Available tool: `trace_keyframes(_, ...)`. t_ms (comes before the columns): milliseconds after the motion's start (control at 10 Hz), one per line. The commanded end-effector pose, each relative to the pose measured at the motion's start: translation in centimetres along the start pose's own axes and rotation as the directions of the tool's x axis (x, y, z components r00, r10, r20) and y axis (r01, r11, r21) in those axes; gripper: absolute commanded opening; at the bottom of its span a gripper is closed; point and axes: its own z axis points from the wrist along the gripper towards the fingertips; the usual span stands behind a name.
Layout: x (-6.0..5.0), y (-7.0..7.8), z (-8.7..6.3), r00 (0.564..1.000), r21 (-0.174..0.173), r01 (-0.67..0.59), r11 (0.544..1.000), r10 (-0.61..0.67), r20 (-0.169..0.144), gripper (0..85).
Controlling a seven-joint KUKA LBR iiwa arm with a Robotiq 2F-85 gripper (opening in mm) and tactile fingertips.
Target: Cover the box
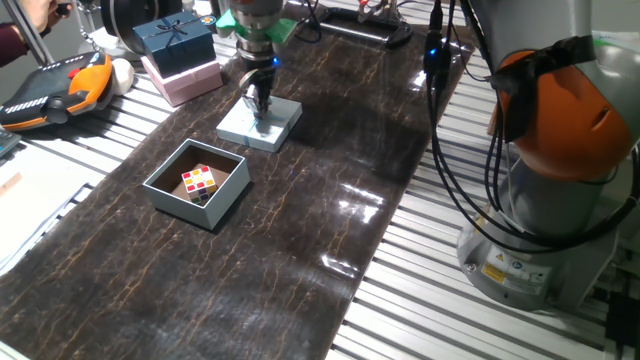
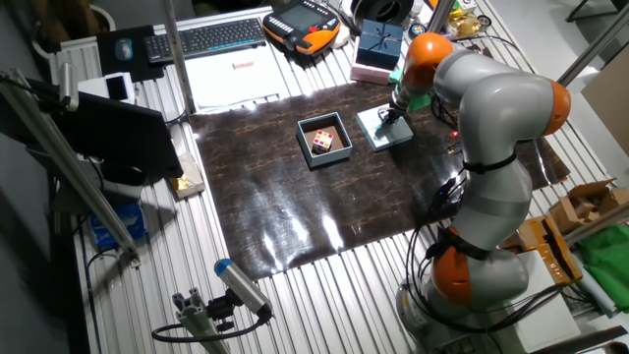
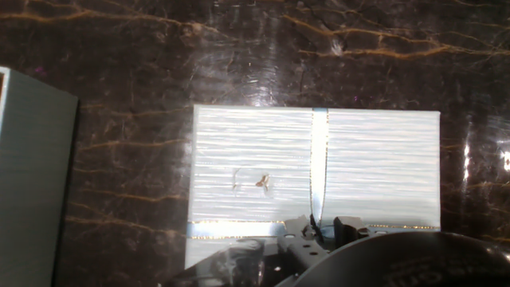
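Lid pickup: gripper (image 1: 262, 113) lowered onto the lid (image 1: 260, 124); finger state cannot be told. Next, grasp, lift, carry to the open box (image 1: 196, 183) nearby.

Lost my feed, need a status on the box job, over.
Gripper down on flat pale lid, jaw state unclear. Small square grey-blue cardboard box open, coloured cube inside. Nothing between lid and box.

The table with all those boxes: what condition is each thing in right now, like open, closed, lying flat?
box: open, upright on the mat, a coloured cube inside.
lid: off the box, lying flat beside it on the mat.
gripper: down at the lid; whether its jaws grip it cannot be told.
dark blue gift box: closed, stacked on the pink box.
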Motion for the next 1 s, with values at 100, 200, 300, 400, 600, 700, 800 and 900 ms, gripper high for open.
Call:
trace_keyframes(100,-0.03,0.06,0.05,1.0,-0.003,-0.001,1.0,0.001,0.001,26.0)
trace_keyframes(200,-0.06,0.1,0.04,1.0,-0.003,0.001,1.0,-0.001,0.003,25.3)
trace_keyframes(300,-0.1,0.13,0.02,1.0,-0.003,0.004,1.0,-0.004,0.003,25.0)
trace_keyframes(400,-0.12,0.14,0.02,1.0,-0.003,0.007,1.0,-0.007,0.003,24.0)
trace_keyframes(600,-0.21,0.16,0.0,1.0,-0.006,0.016,1.0,-0.016,0.003,18.3)
trace_keyframes(700,-0.23,0.17,0.03,1.0,-0.006,0.017,1.0,-0.017,0.003,15.7)
trace_keyframes(800,-0.25,0.19,0.06,1.0,-0.006,0.02,1.0,-0.02,0.003,13.3)
trace_keyframes(900,-0.28,0.22,0.08,1.0,-0.006,0.023,1.0,-0.023,0.003,10.7)
